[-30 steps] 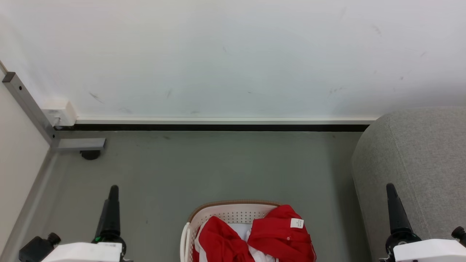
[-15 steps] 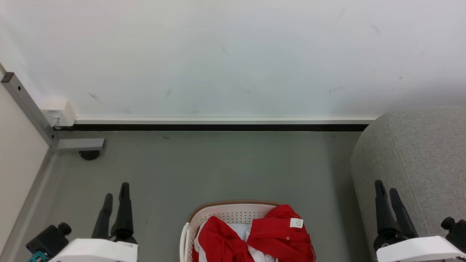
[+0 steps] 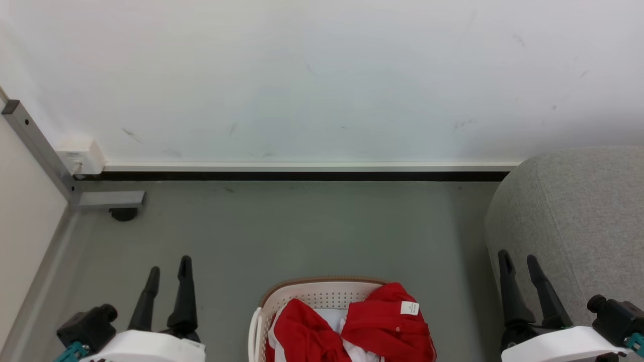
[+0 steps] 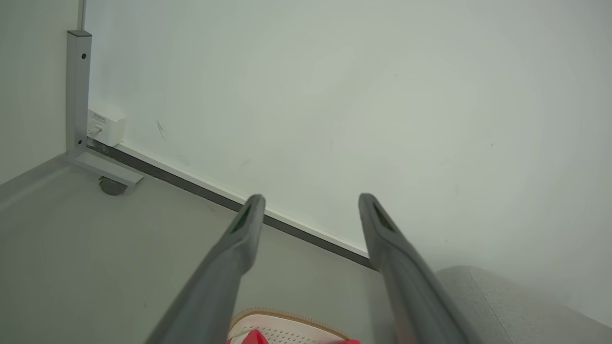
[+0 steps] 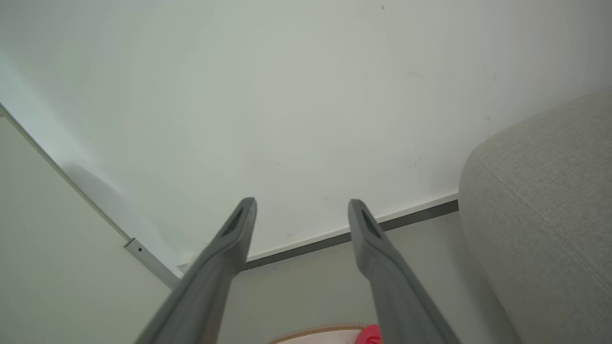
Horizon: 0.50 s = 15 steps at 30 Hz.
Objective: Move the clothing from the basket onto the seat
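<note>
The cream basket [image 3: 312,292] with a brown rim sits on the floor at the bottom centre of the head view. Bright red clothing [image 3: 382,324] with white parts and a small white label fills it. The grey seat [image 3: 583,221] rises at the right. My left gripper [image 3: 168,269] is open over bare floor, left of the basket. My right gripper [image 3: 518,261] is open in front of the seat's side, right of the basket. Both hold nothing. In the left wrist view the left gripper [image 4: 308,200] points at the wall, with the basket [image 4: 287,322] rim low; the right gripper [image 5: 301,205] does likewise.
A white wall [image 3: 322,75] with a dark skirting strip closes the back. A grey metal frame leg [image 3: 108,199] with a black foot and a white socket box [image 3: 80,156] stand at the back left corner. Grey floor [image 3: 302,231] lies between basket and wall.
Both grippers have turned at the wrist, so each shows two spread fingers instead of one edge-on. Both have shifted inward toward the basket. The clothing and basket have not moved.
</note>
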Tool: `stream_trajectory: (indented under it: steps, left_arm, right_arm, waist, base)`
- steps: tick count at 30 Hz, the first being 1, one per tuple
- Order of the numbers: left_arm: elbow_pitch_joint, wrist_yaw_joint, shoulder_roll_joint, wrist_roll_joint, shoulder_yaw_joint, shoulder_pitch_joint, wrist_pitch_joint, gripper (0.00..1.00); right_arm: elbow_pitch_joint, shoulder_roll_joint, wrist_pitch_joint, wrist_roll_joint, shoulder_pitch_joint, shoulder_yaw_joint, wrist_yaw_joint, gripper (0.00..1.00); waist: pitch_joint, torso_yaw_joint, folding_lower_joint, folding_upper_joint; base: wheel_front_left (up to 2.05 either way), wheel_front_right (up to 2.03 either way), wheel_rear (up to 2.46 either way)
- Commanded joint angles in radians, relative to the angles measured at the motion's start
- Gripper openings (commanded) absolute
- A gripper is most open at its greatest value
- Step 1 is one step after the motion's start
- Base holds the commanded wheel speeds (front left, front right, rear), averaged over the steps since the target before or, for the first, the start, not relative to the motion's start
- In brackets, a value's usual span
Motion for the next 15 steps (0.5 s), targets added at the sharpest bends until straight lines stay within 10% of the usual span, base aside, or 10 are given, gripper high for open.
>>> stream_trajectory:
  steps: [1, 15]
  left_arm:
    - [-0.006, 0.004, 0.010, 0.033, -0.001, -0.007, -0.009, 1.00]
    - [0.000, 0.011, 0.011, 0.174, -0.015, -0.006, -0.044, 1.00]
  right_arm:
    - [-0.005, -0.010, -0.009, -0.027, -0.020, 0.005, -0.001, 1.00]
    - [0.013, -0.011, -0.044, -0.134, -0.028, 0.030, -0.001, 1.00]
  waist:
    - [0.000, 0.000, 0.0000, 0.0000]
    - [0.000, -0.002, 0.0000, 0.0000]
  base:
    - [0.00, 0.00, 0.00]
    - [0.00, 0.00, 0.00]
